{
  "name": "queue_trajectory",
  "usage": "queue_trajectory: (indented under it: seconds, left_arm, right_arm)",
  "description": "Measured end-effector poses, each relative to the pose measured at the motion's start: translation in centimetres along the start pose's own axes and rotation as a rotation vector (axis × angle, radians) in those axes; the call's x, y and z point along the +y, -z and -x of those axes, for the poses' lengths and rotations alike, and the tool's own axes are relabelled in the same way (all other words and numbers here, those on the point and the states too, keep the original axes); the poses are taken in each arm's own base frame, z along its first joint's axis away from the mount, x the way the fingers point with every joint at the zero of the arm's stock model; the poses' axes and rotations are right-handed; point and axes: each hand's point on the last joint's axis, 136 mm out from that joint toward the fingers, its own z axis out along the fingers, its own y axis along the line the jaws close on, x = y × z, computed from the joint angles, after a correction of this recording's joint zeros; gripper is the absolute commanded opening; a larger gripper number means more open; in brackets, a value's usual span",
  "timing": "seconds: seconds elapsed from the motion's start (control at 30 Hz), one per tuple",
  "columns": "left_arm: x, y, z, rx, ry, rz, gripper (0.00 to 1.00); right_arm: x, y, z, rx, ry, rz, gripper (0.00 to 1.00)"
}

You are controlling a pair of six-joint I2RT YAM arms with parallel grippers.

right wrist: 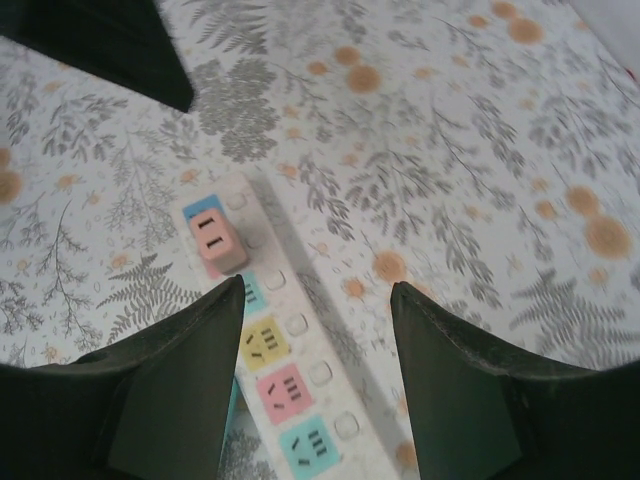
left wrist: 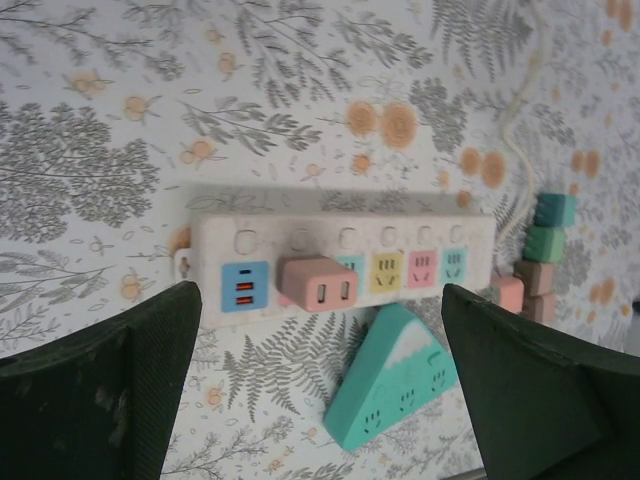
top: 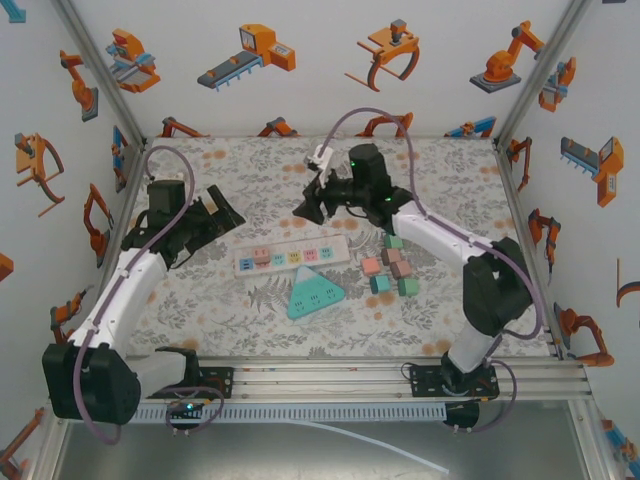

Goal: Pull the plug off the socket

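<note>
A white power strip [top: 292, 258] with coloured sockets lies in the middle of the table. A pink plug [top: 262, 256] sits in its second socket from the left. My left gripper [top: 222, 212] hovers open above and left of the strip; in its wrist view the plug [left wrist: 318, 284] and strip [left wrist: 340, 235] lie below the wide gap of the gripper [left wrist: 320, 290]. My right gripper [top: 312, 205] hangs open behind the strip. The right wrist view has the plug [right wrist: 218, 242] just beyond the left fingertip [right wrist: 225, 310], over the strip [right wrist: 322, 372].
A teal triangular socket block [top: 315, 291] lies just in front of the strip. Several pink and green cubes [top: 392, 265] cluster to its right. A thin white cable [left wrist: 515, 100] runs off the strip's right end. Enclosure walls stand on three sides.
</note>
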Motion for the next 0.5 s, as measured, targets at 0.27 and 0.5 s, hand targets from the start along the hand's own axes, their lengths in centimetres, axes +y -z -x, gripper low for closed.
queue_trajectory:
  seconds: [0.27, 0.5]
  left_arm:
    - [3.3, -1.8, -0.4, 0.04, 0.046, 0.101, 0.98]
    - [5.3, -3.4, -2.6, 0.123, 0.064, 0.136, 0.91]
  right_arm:
    - [5.7, -6.5, -1.8, 0.045, 0.166, 0.216, 0.57]
    - [8.2, -10.4, -6.0, 0.145, 0.213, 0.322, 0.57]
